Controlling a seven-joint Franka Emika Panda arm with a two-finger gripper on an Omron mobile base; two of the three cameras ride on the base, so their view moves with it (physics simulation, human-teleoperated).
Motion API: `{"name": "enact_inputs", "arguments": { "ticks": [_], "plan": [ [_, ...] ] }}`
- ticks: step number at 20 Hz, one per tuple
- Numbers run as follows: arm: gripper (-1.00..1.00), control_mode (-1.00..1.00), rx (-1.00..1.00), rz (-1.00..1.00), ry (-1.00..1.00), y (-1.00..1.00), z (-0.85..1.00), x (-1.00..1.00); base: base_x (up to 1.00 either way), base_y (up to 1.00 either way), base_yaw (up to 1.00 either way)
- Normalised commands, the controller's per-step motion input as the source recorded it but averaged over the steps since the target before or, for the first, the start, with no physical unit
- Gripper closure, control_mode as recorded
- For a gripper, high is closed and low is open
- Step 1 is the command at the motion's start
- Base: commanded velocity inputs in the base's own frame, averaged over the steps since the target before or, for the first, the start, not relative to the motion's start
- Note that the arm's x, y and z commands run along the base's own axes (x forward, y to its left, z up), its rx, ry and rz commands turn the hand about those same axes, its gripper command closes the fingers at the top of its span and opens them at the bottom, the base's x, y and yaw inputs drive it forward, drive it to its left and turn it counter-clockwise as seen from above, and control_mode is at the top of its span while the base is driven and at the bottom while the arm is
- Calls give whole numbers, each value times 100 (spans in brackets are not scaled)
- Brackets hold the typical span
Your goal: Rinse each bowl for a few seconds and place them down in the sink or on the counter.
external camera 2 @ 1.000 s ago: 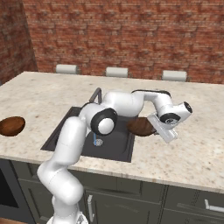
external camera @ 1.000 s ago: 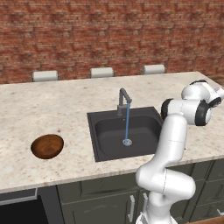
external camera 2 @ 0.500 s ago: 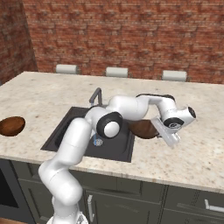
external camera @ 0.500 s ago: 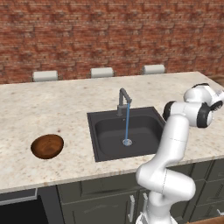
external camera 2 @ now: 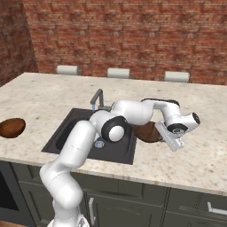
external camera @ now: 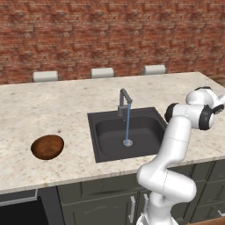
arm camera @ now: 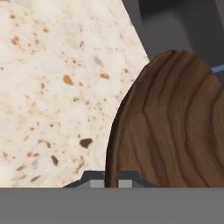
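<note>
Bowl (external camera 2: 148, 132) in closed gripper (external camera 2: 174, 142), half hidden behind arm.

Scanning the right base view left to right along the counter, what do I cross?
Free bowl on the counter's left edge → sink with faucet → second bowl, held just right of the sink → claw.
</note>
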Motion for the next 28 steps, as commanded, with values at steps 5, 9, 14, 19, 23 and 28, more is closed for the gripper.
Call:
{"name": "enact_inputs", "arguments": {
  "ticks": [5,9,14,19,23,28],
  "plan": [
    [100,-100,0,0,-2,-9,-23,0,0,0,0],
    [-100,-100,0,0,-2,-2,-18,0,0,0,0],
    [-100,-100,0,0,-3,-3,-7,0,0,0,0],
    [-100,-100,0,0,-8,-14,8,-1,0,0,0],
    [-100,-100,-1,0,-14,-4,38,-12,0,0,0],
    [-100,-100,-8,0,-19,5,60,-35,0,0,0]
  ]
}}
